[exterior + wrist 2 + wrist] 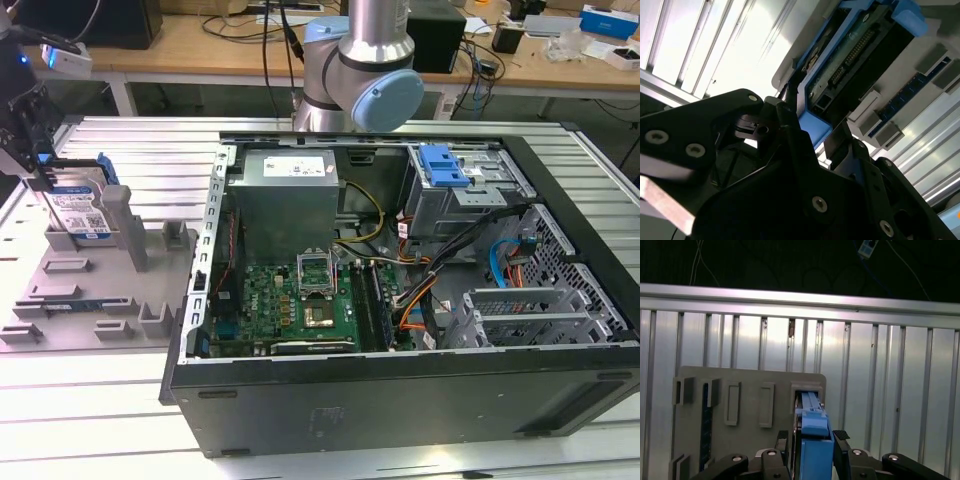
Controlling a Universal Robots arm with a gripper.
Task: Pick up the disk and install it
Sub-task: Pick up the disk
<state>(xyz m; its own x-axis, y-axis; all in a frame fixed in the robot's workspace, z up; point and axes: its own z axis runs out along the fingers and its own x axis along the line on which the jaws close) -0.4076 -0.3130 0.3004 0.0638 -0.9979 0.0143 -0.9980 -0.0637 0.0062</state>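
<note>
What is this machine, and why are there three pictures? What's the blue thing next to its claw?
It is a robot arm with a hand at its end. One picture comes from a camera standing off to the side. The other two come from little cameras riding on the arm near the hand, so they look past it. On the metal table sit a grey holder tray and an open computer case with its green circuit board showing. Standing on edge in the tray is the disk, a silver hard drive in a blue frame. The hand is right over the disk's top edge. I cannot tell whether it is squeezing it.
</note>
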